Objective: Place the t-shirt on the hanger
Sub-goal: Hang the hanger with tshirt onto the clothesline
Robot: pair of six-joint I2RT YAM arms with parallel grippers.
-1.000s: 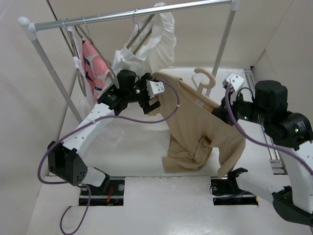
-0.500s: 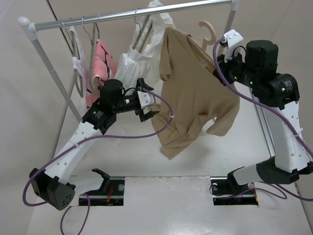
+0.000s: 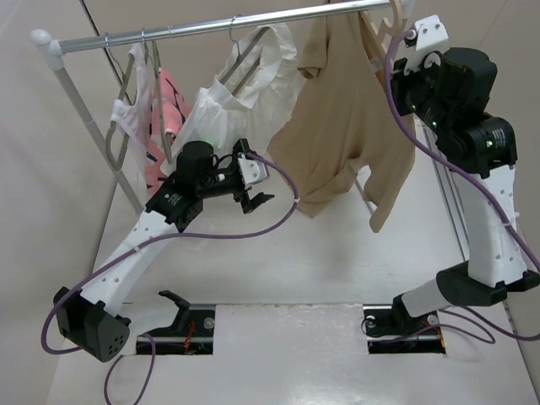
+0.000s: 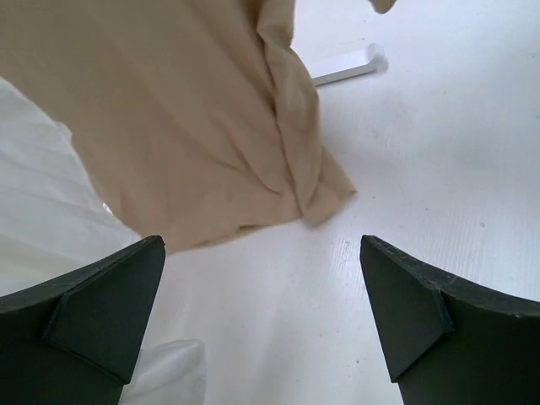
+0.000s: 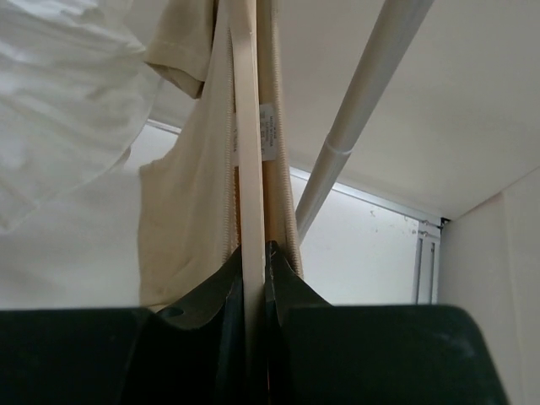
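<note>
The tan t-shirt (image 3: pixel 337 118) hangs draped on the pale hanger (image 3: pixel 381 24), up by the rail at the top right. My right gripper (image 3: pixel 402 49) is shut on the hanger. In the right wrist view the hanger (image 5: pixel 247 126) stands edge-on, clamped between the jaws of the right gripper (image 5: pixel 255 246), with the t-shirt's fabric (image 5: pixel 181 211) and its white label (image 5: pixel 267 131) on either side. My left gripper (image 3: pixel 253 181) hovers left of the t-shirt's hem, apart from it. The left gripper (image 4: pixel 260 245) is open and empty, and the t-shirt's lower edge (image 4: pixel 169 110) hangs ahead of it.
A metal rail (image 3: pixel 211 25) on slanted white posts (image 3: pixel 84 126) spans the back. A white pleated garment (image 3: pixel 245 84) and a pink patterned one (image 3: pixel 169 110) hang on it, left of the t-shirt. The rack's right post (image 5: pixel 354 126) stands close beside the hanger. White fabric (image 4: pixel 42 194) lies by the left fingers.
My right arm has raised the hanger and t-shirt up to the rail. My left gripper has drawn back from the t-shirt and stays open.
</note>
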